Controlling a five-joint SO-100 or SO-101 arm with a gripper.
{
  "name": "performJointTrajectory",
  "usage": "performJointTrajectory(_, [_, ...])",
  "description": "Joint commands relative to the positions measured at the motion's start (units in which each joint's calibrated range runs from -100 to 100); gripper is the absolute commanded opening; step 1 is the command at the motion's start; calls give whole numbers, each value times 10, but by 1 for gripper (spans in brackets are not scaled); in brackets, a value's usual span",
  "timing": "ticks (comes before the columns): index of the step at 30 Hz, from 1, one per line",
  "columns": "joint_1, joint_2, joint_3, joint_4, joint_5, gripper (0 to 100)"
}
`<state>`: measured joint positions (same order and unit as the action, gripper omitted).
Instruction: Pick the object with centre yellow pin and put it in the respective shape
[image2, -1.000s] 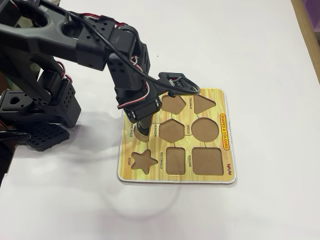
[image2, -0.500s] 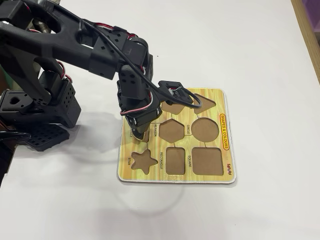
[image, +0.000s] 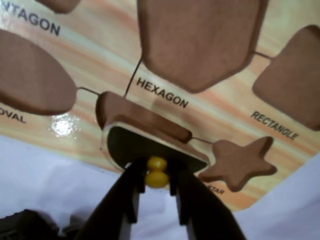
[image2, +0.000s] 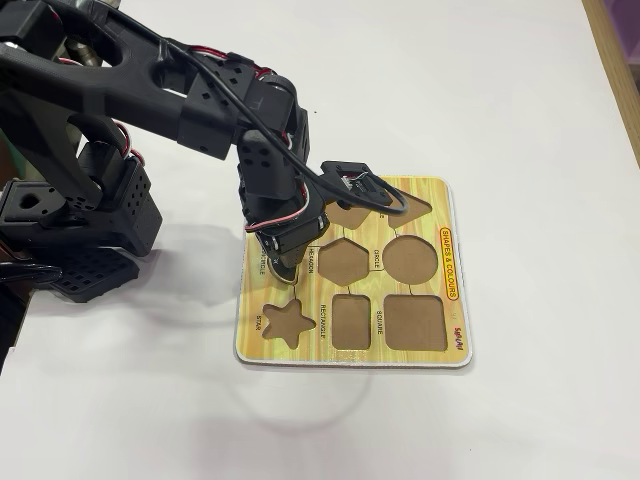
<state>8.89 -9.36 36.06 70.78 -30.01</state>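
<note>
In the wrist view my gripper (image: 156, 176) is shut on the short yellow knob (image: 157, 171) of the object with centre yellow pin (image: 131, 146), a dark semicircle piece with a pale rim. The piece sits tilted at the near side of the respective shape (image: 131, 112), the brown semicircle cut-out below the HEXAGON label, and covers part of it. The far strip of that cut-out still shows. In the fixed view the gripper (image2: 281, 268) points down at the left column of the yellow puzzle board (image2: 303, 346), and the arm hides part of the piece.
Other empty brown cut-outs surround it: oval (image: 30, 80), hexagon (image: 200, 40), star (image: 240, 160) and rectangle (image: 295, 75). The board lies on a white table (image2: 520, 100). The arm's base (image2: 80, 230) stands left of the board.
The gripper has stayed almost in place over the semicircle cut-out. The board has not moved.
</note>
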Motion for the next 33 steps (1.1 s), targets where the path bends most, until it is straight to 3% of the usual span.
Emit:
performJointTrajectory(1, [-5,-2,-13,-15,2,1])
performJointTrajectory(33, [-30,26,-14,-15,-3,1])
